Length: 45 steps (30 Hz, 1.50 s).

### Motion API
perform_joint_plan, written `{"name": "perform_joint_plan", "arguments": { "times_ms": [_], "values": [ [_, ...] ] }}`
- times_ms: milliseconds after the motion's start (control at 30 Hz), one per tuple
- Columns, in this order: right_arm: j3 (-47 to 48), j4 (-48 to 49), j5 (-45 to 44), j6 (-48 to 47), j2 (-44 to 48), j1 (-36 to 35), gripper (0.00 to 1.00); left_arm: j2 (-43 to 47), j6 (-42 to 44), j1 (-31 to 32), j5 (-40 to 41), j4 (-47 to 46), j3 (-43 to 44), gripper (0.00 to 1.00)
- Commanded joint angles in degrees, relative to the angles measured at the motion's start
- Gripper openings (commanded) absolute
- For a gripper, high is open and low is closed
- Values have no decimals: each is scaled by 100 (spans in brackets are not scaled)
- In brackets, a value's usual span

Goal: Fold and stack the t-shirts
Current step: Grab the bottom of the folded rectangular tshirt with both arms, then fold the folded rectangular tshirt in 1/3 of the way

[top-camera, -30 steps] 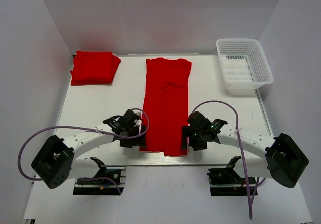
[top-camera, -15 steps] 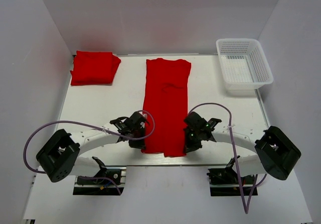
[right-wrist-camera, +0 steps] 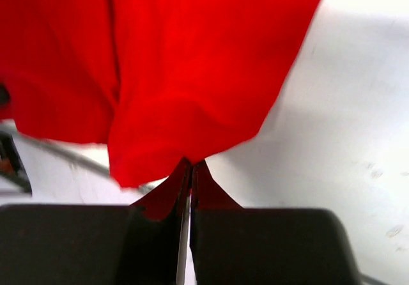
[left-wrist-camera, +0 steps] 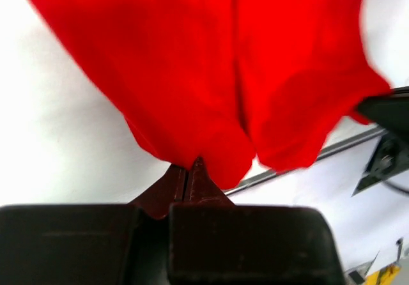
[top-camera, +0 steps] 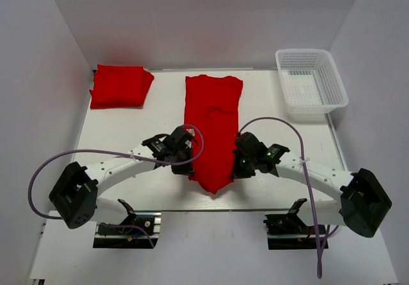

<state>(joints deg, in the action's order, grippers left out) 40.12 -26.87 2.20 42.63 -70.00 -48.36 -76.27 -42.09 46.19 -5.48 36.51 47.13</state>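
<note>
Upper left, 1 folded t-shirt lies done. At centre, the long t-shirt is mid-fold — left gripper and right gripper each pinch tight on a near corner, hem lifted. Folding over and stacking remain.

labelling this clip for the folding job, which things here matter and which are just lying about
Job: long red cloth t-shirt, pinched by left gripper and right gripper; folded red cloth t-shirt, far left.
Lying about: white plastic mesh basket.
</note>
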Motion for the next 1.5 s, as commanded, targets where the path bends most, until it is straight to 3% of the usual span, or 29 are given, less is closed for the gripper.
{"name": "perform_joint_plan", "arguments": {
  "times_ms": [0,300,400,1000,1467],
  "values": [
    [619,-151,-754,-185,-337,54,0,-221,-37,-67,361,180,541,0],
    [1743,-99,-1573,-721,-1165,555,0,-1302,-28,-523,1565,663,2079,0],
    [2059,-99,-1740,-923,-1384,792,0,-1627,279,-769,1567,595,2615,0],
    [4020,-28,-1090,-1662,-3142,1847,0,-3499,1326,-1868,636,225,4611,0],
    [4645,279,-844,-1951,-3969,2383,0,-4158,1519,-2351,178,-311,5078,0]
  ]
}}
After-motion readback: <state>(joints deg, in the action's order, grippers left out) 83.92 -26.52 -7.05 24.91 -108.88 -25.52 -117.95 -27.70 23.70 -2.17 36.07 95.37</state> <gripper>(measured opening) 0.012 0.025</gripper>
